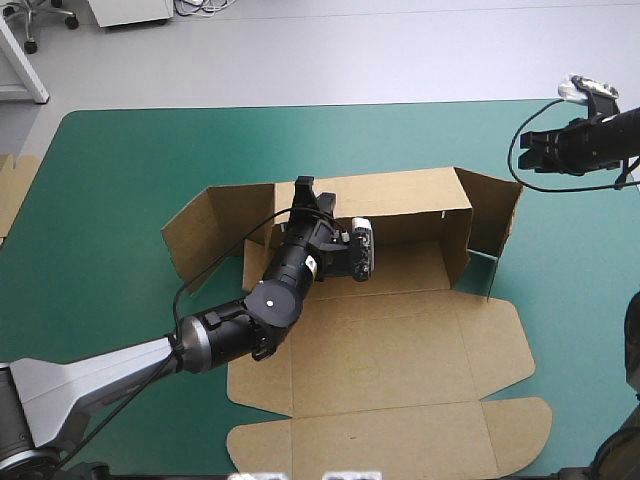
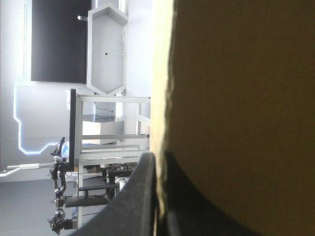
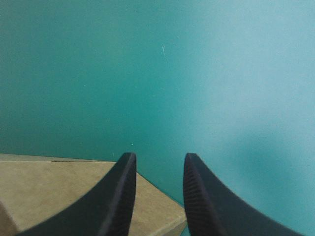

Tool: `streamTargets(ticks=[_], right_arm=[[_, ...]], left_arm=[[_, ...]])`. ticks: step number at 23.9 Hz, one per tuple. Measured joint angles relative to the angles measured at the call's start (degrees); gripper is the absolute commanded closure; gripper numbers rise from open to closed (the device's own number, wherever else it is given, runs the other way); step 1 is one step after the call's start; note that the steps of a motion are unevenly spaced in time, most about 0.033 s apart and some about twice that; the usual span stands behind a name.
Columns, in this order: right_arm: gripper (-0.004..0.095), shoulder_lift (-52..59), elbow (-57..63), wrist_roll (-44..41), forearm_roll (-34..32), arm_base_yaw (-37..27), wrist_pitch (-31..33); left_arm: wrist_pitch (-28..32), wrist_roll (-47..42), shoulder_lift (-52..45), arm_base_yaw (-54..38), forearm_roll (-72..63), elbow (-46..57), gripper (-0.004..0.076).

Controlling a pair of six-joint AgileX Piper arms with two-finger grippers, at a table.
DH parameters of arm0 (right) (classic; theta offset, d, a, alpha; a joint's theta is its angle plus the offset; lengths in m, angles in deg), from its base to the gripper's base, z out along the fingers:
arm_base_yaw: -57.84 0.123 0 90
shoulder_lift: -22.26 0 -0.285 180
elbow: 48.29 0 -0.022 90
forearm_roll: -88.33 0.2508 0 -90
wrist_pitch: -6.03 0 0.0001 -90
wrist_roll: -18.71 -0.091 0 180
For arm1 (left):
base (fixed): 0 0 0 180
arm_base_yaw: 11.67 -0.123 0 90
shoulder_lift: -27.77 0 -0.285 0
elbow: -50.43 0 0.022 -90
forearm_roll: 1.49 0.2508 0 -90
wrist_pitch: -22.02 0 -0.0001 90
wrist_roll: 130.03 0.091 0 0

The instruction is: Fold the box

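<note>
At the middle of the tabletop [image 1: 110,150]: box [image 1: 400,350], a cut sheet of brown board, partly raised, partly flat.
Box, far part: long far wall upright; a side wall raised at each end of it, the left one splayed outward to the left, the right one standing at the far right corner.
Box, near part: wide panel lying flat on the teal-green cover [image 3: 147,73], reaching toward the tabletop's near edge, with rounded tabs at its near corners.
Left gripper [image 1: 304,196]: at the left part of the far wall, on its top edge; arm coming in from the near left, passing over the flat panel's left side.
Left fingers [image 2: 133,196]: all but together, clamped on the board of the far wall; in the left wrist view, the wall's pale cut edge running straight on ahead from between them, with brown board filling one whole side.
Right gripper [image 1: 528,150]: above the tabletop's far right, near the box's far right corner, apart from the board.
Right fingers [image 3: 118,196]: apart, a strip of teal-green cover showing between them, nothing held; in the right wrist view, a corner of brown board beside and under one finger.
Left edge of the tabletop: edge of more board [image 1: 12,190], well apart from the box.
</note>
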Motion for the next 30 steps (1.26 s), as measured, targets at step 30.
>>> streamTargets(ticks=[30], right_arm=[[0.0628, 20.1, 44.6, 38.8, 13.6, 5.6, -17.5]], left_arm=[[-0.8, 0.0, 0.1, 0.0, 0.1, 0.0, 0.0734]])
